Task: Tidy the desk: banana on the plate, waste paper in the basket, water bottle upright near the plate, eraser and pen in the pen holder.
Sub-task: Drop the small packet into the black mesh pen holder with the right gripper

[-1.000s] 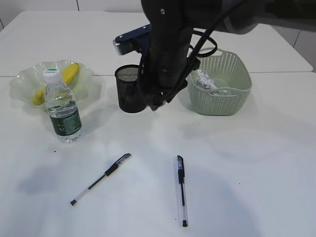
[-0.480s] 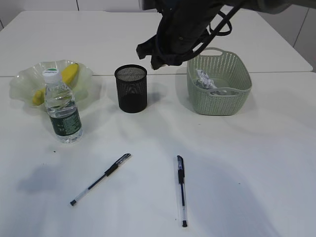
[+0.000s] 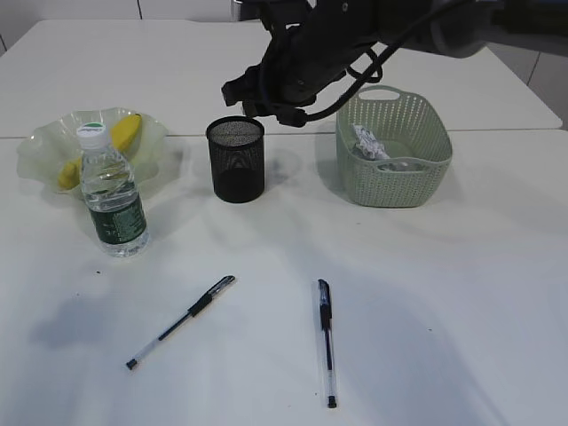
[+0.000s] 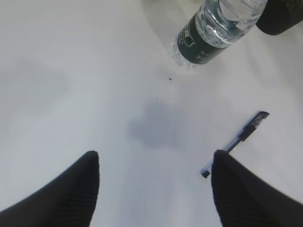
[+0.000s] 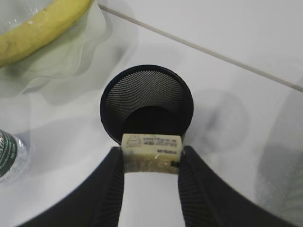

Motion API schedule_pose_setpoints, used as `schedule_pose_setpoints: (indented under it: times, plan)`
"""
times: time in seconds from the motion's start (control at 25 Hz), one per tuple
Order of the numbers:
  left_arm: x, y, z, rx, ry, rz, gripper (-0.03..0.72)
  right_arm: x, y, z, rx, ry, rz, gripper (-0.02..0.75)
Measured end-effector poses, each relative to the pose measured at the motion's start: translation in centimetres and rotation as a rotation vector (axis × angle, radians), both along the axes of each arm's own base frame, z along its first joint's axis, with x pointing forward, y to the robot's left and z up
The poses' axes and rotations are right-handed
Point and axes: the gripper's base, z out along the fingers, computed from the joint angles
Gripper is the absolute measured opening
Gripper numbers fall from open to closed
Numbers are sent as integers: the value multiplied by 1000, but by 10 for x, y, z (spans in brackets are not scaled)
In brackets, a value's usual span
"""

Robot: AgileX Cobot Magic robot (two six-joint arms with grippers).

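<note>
My right gripper (image 5: 151,155) is shut on a cream eraser (image 5: 151,145), held above the near rim of the black mesh pen holder (image 5: 147,101). In the exterior view that gripper (image 3: 248,102) hangs just above and behind the pen holder (image 3: 236,160). The banana (image 3: 126,130) lies in the clear plate (image 3: 40,146). A water bottle (image 3: 113,200) stands upright in front of the plate. Waste paper (image 3: 366,142) lies in the green basket (image 3: 395,169). Two pens (image 3: 182,321) (image 3: 327,342) lie on the table. My left gripper (image 4: 154,163) is open over bare table, beside a pen (image 4: 236,141).
The basket stands to the right of the pen holder. A seam between two tabletops (image 3: 497,130) runs behind the objects. In the left wrist view the bottle (image 4: 215,28) stands at the top, with the pen holder's edge (image 4: 284,19) in the corner.
My right arm has risen from low in front of the pen holder and then shifted left, so it now hangs over the holder. The objects on the table have not moved.
</note>
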Motion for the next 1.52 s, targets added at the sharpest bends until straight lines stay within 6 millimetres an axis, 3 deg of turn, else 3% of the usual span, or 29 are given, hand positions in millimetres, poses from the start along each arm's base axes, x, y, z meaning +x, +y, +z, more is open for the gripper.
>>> schedule_pose_setpoints:
  times: [0.28, 0.64, 1.08, 1.52]
  plan:
    - [0, 0, 0, 0, 0, 0, 527, 7, 10, -22, 69, 20, 25, 267]
    - [0, 0, 0, 0, -1, 0, 527, 11, 15, -20, 125, -39, 33, 267]
    - [0, 0, 1, 2, -3, 0, 527, 20, 18, -43, 140, -37, 14, 267]
    - [0, 0, 1, 4, -3, -1, 527, 26, 21, -39, 162, -87, 5, 267]
